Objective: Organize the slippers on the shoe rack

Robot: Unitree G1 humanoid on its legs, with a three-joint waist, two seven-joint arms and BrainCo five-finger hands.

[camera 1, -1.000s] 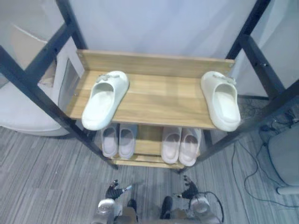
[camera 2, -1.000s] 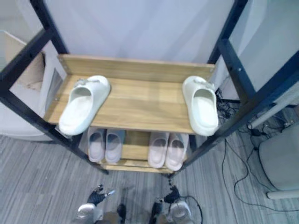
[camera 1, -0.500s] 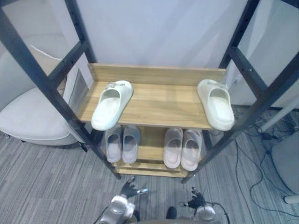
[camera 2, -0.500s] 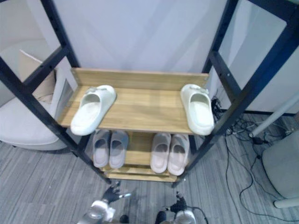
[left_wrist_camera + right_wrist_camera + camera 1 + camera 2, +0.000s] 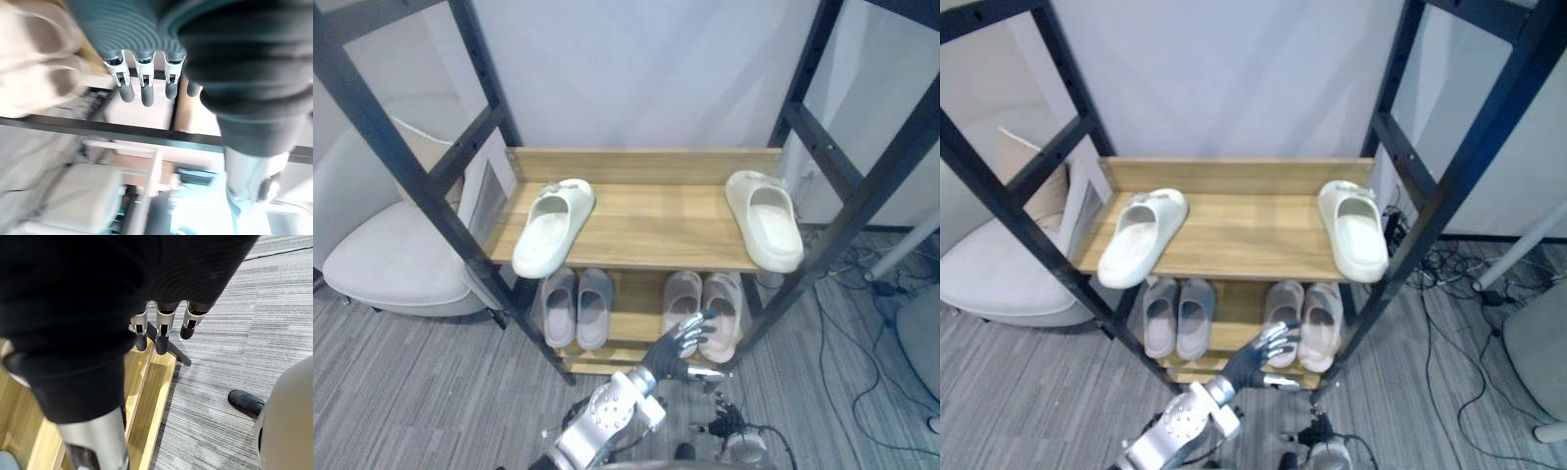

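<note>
In the left eye view the shoe rack (image 5: 646,162) carries two slippers on its upper shelf (image 5: 651,220), well apart. The left white slipper (image 5: 551,225) lies askew with its heel over the front edge, and the right white slipper (image 5: 766,217) sits near the far end. Below them a grey pair (image 5: 576,306) and a pink pair (image 5: 705,311) are already side by side. The left hand (image 5: 675,345) hovers in front of the pink pair, spread and holding nothing. The right hand (image 5: 724,428) hangs low near the carpet (image 5: 431,392).

The right eye view shows the same layout. The likeliest mishap is the arm rising under the shelf lip and tipping the overhanging slipper to the floor. The black frame (image 5: 1023,211) could also snag the forearm.

In the left wrist view the fingers (image 5: 146,93) are straight and empty (a pale slipper blurs past them). A sideways sweep could scatter the tidy pink pair.

In the right wrist view the right hand's fingers (image 5: 161,340) are loosely extended and grip nothing above the lower board (image 5: 151,396). If that hand lifts blindly it may knock the board's edge.
</note>
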